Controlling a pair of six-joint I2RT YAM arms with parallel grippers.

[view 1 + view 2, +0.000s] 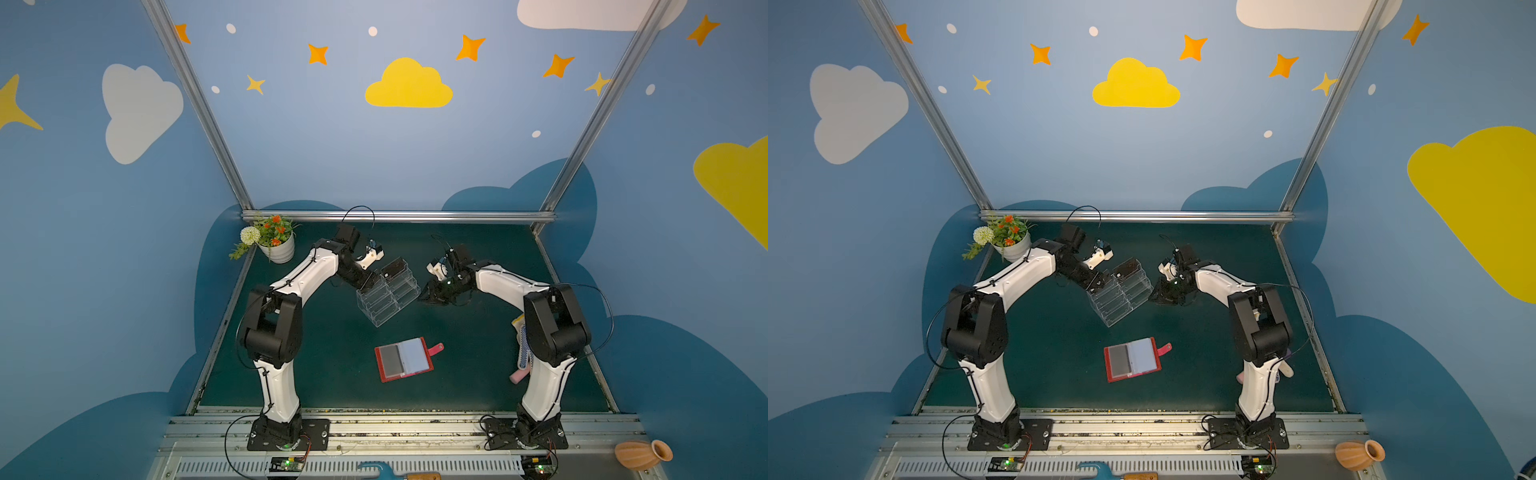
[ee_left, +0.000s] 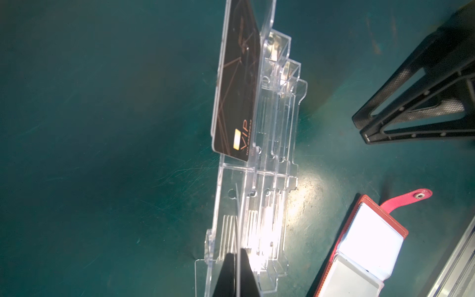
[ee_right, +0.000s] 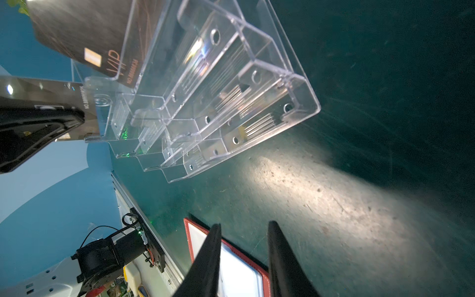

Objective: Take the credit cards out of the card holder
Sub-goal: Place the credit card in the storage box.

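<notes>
The card holder (image 1: 403,359) (image 1: 1131,359) lies open on the green mat, red cover down, snap tab pointing right. A dark grey rectangle shows in its left sleeve. One of the credit cards, dark with "VIP" lettering (image 2: 236,90) (image 3: 84,30), stands in the top tier of a clear acrylic stand (image 1: 386,299). My left gripper (image 1: 370,286) (image 2: 237,254) is at the stand's top tier beside that card. It is shut on a second dark card (image 3: 77,102), which appears edge-on in the left wrist view. My right gripper (image 1: 428,296) (image 3: 244,226) hovers open and empty just right of the stand.
A flower pot (image 1: 277,245) sits in the far left corner. Cloth items (image 1: 521,353) lie behind the right arm near the mat's right edge. A clay vase (image 1: 642,455) and a brush (image 1: 395,471) rest on the front rail area.
</notes>
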